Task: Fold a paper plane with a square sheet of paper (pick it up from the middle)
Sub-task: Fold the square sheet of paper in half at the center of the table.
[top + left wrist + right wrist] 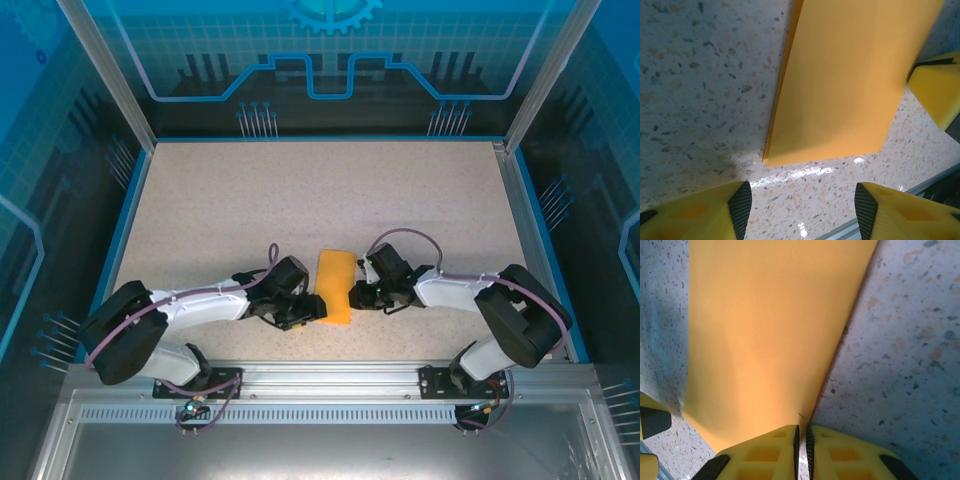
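defo a robotics lab cell, speckled beige tabletop [320, 190], see-through blue wall panels [330, 50], silver aluminium rail [320, 412], white left arm [200, 305] and white right arm [450, 290] bolted on

Bright, even light poured down from above, a white glare streak flashed on the table [700, 75] just below the square sheet of paper [840, 80], and a soft shadow sat at its left.

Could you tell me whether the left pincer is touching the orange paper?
Apart: the left wrist view shows bare table between the left pincer and the orange paper.
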You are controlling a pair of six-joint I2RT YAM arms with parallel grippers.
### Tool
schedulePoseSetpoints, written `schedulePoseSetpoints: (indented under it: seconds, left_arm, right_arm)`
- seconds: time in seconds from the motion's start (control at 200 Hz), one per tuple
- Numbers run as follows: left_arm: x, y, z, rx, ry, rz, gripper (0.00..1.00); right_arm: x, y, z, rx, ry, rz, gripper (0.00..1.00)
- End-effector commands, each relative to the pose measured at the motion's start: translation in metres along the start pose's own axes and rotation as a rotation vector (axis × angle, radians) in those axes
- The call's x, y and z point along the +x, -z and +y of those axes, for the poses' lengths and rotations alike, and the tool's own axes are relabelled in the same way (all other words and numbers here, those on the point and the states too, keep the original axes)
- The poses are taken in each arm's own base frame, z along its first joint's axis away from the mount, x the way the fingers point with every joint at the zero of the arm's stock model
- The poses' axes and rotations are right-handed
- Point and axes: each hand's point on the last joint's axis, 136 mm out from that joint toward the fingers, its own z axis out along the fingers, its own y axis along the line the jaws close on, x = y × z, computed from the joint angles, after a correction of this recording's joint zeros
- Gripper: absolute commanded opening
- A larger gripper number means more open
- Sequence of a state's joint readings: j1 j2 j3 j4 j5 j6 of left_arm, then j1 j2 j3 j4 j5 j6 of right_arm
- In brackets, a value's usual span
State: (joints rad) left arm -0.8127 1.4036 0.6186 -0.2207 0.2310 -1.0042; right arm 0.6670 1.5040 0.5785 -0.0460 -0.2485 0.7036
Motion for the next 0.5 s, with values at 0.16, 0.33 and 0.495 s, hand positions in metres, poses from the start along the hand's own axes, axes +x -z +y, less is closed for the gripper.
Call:
schedulePoseSetpoints:
  seconds: [0.16,0.33,0.495]
  left_arm:
    - [-0.004,-0.005,-0.006,-0.002,0.004,-0.023,0.6]
    - [-0.004,-0.007,-0.006,-0.002,0.002,-0.025,0.59]
    - [-0.007,-0.001,-0.009,-0.006,-0.012,-0.044,0.59]
  right_arm:
    - [0.018,-0.005,-0.011,0.025,-0.011,0.028,0.14]
    - [0.018,-0.006,-0.012,0.022,-0.016,0.023,0.14]
    - [0.011,0.001,-0.002,-0.009,-0.009,-0.012,0.14]
